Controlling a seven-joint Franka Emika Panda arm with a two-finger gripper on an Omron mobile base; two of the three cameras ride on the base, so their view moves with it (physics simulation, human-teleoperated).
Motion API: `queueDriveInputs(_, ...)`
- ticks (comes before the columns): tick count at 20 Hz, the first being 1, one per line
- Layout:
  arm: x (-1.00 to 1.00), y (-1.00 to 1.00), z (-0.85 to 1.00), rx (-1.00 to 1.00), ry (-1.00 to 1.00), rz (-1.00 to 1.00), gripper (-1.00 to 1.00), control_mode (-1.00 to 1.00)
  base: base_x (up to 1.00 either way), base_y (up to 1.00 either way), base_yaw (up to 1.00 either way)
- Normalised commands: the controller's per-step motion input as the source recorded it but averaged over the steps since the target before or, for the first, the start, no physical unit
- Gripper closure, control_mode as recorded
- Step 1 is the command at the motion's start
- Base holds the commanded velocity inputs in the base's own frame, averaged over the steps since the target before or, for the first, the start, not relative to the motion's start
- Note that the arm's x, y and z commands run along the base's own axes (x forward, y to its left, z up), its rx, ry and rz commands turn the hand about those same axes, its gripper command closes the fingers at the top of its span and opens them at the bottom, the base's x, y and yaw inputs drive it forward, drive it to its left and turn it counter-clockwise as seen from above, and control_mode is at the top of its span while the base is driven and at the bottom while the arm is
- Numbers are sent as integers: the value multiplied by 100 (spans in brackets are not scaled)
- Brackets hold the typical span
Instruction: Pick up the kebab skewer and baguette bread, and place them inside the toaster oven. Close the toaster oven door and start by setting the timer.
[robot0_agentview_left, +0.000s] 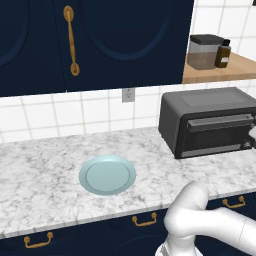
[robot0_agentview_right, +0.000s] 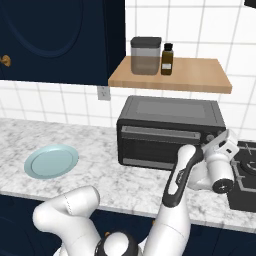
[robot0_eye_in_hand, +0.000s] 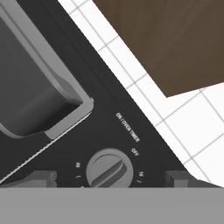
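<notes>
Your gripper (robot0_eye_in_hand: 107, 179), fingers (robot0_eye_in_hand: 41, 178) spread wide and gripping nothing, faces the timer knob (robot0_eye_in_hand: 108, 169) low in the hand view. The toaster oven (robot0_agentview_right: 170, 132), mid-frame right, stands with its door (robot0_agentview_right: 160, 145) shut, contents hidden. The blue plate (robot0_agentview_left: 107, 174) sits empty, lower left.

The white arm (robot0_agentview_right: 180, 175) is reaching forward and up, its gripper (robot0_agentview_right: 226, 142) holding both fingers (robot0_eye_in_hand: 41, 178) spread wide.

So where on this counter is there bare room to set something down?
Bare marble all around the plate, between it and the oven, and along the front edge. Crowded at the oven's right end, where the claw faces the knob beside the stove.
</notes>
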Motion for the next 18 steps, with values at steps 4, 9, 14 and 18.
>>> queueDriveInputs(4, 0, 6, 0, 0, 0, 0, -100, -100, 0, 0, 0)
queueDriveInputs(9, 0, 0, 0, 0, 0, 0, -100, -100, 0, 0, 0)
queueDriveInputs(14, 1, 0, 0, 0, 0, 0, 100, -100, 0, 0, 0)
queueDriveInputs(18, 0, 0, 0, 0, 0, 0, 100, -100, 0, 0, 0)
